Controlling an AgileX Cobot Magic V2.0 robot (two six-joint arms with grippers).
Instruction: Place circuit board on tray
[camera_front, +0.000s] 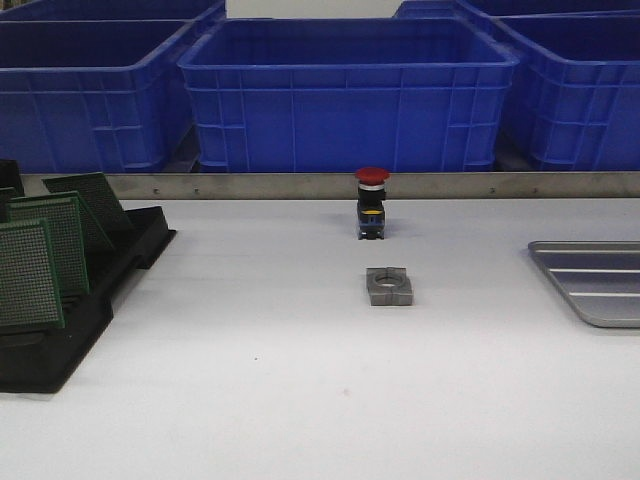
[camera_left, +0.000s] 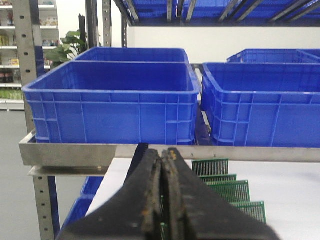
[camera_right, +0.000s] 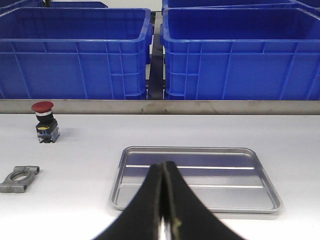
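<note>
Both arms' fingers pressed together, empty: left fingers (camera_left: 165, 200) above circuit boards (camera_left: 227, 192), right fingers (camera_right: 163, 200) above tray (camera_right: 200, 172).

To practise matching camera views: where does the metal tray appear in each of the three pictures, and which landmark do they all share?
Front view: the tray lies at the right edge, partly cut off.
Left wrist view: not in it.
Right wrist view: whole, centre, just beyond the shut right gripper.
Shared landmark: the blue crates behind the table, in all three views.
</note>
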